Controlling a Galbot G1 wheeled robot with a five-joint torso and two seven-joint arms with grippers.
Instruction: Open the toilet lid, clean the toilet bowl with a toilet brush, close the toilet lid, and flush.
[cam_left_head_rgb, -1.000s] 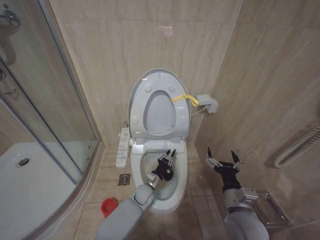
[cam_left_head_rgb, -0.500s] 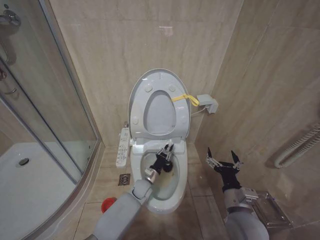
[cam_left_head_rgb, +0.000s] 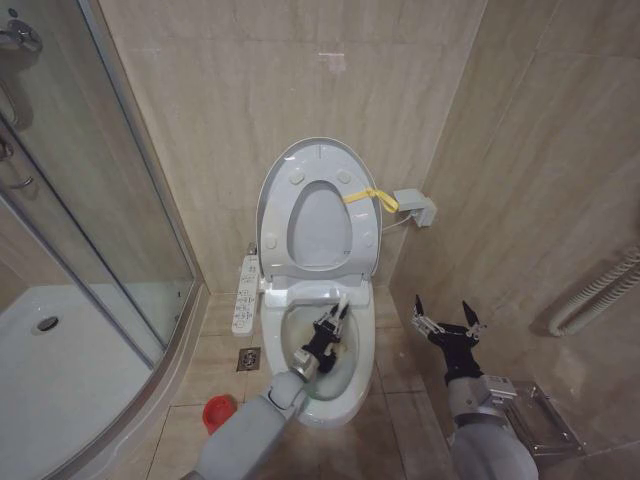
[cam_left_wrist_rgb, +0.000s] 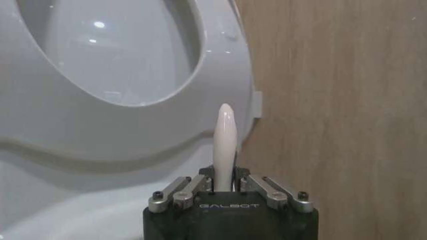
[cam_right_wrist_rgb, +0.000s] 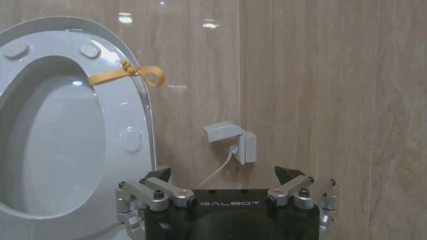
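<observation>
Toilet brush (cam_left_wrist_rgb: 225, 145): its thin white handle stands up between the left gripper's fingers, over the bowl; the brush end is hidden from where I stand.
Left gripper (cam_left_head_rgb: 330, 330): reaching down into the open bowl, pinched tight on the brush handle, arm coming in from the lower left.
Toilet bowl (cam_left_head_rgb: 356, 385): white, open, brownish-yellow staining inside, straight ahead against the back wall.
Toilet lid (cam_left_head_rgb: 270, 190): raised upright with the ring seat folded against it, leaning on the beige tile; small round bumpers face the room.
Yellow band (cam_left_head_rgb: 362, 196): tied around the right edge of the raised lid and seat, with a loop sticking out.
Side control panel (cam_left_head_rgb: 243, 296): white, button-covered, on the bowl's left.
Red holder (cam_left_head_rgb: 216, 412): small red cup on the floor, left of the pedestal.
Right gripper (cam_left_head_rgb: 446, 322): held in the air to the right of the bowl, fingers spread wide, nothing in them.
Wall box (cam_left_head_rgb: 414, 208): small white unit with a cable, on the wall right of the lid.
Shower enclosure (cam_left_head_rgb: 110, 230): curved glass screen and white tray on the far left.
</observation>
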